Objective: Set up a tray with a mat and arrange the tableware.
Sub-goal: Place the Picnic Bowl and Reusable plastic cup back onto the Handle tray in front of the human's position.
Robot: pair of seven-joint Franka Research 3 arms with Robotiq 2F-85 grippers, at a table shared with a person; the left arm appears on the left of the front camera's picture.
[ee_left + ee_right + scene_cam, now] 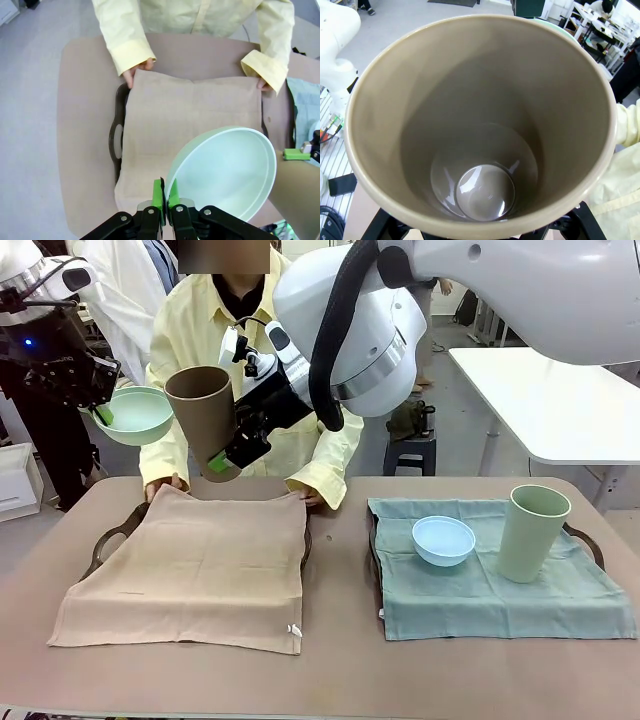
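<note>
Your left end effector (100, 412) is held in the air at about 10 o'clock in the front view, its green pads pinched fully together on the rim of the mint green bowl (133, 415). In the left wrist view that same end effector (165, 196) grips the near rim at 6 o'clock, and the mint green bowl (225, 170) hangs above the beige mat (190, 125).

Your right end effector (222, 462) reaches across the middle and holds the brown tumbler (203, 410) near its base, jaws spread wide around it (the tumbler is tilted, mouth toward 11 o'clock). It sits just beside the mint green bowl, both off the bench (340, 680). The right wrist view looks straight down into the brown tumbler (480, 125); the fingers themselves are hidden behind it.

The beige mat (190, 570) lies over a dark tray (108, 540) at 8 o'clock on the bench, with nothing on it. The person's hands (137, 70) rest on the mat's far corners.

At 4 o'clock a blue-green mat (500, 590) covers a second tray (590, 540). On it the light blue bowl (443, 540) sits upright, and the pale green tumbler (533, 532) stands upright near it, toward 3 o'clock, not touching.
</note>
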